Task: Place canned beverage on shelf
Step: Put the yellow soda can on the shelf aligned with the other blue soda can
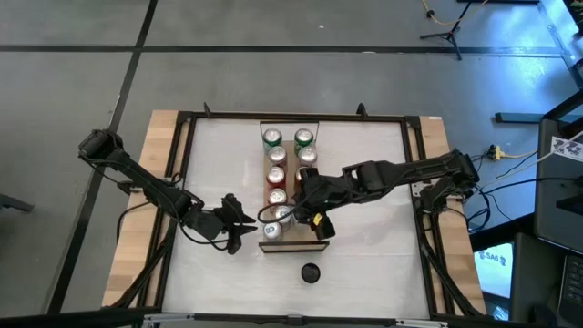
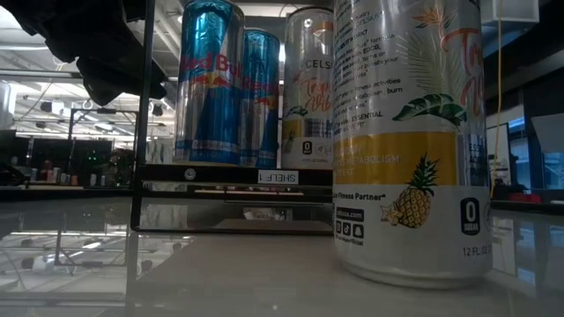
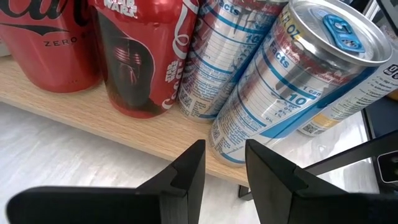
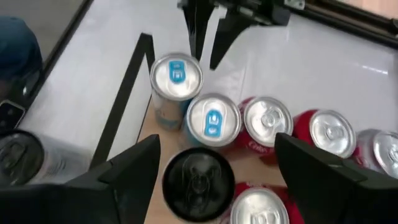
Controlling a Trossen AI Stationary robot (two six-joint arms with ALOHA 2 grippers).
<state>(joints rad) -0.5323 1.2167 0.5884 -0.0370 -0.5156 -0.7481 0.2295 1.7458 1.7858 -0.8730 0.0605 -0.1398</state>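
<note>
Right gripper (image 4: 214,171) over shelf (image 1: 290,244), fingers apart around black-topped can (image 4: 198,176). Step: move open gripper over shelf. Next: back away from shelf. Left gripper (image 3: 224,171) beside shelf, fingers slightly apart, holding nothing.

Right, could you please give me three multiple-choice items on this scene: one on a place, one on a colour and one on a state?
1. Where is the lone can? A. on the white table, past the short end of the shelf; B. stacked on other cans; C. on the floor.
2. What colour are the tabs on the two cans nearest the left gripper? A. red; B. blue; C. gold.
3. What does the left gripper hold? A. a can; B. a cloth; C. nothing.
Answers: A, it stands alone on the table; B, both tabs are blue; C, nothing sits between its slightly parted fingers.
</note>
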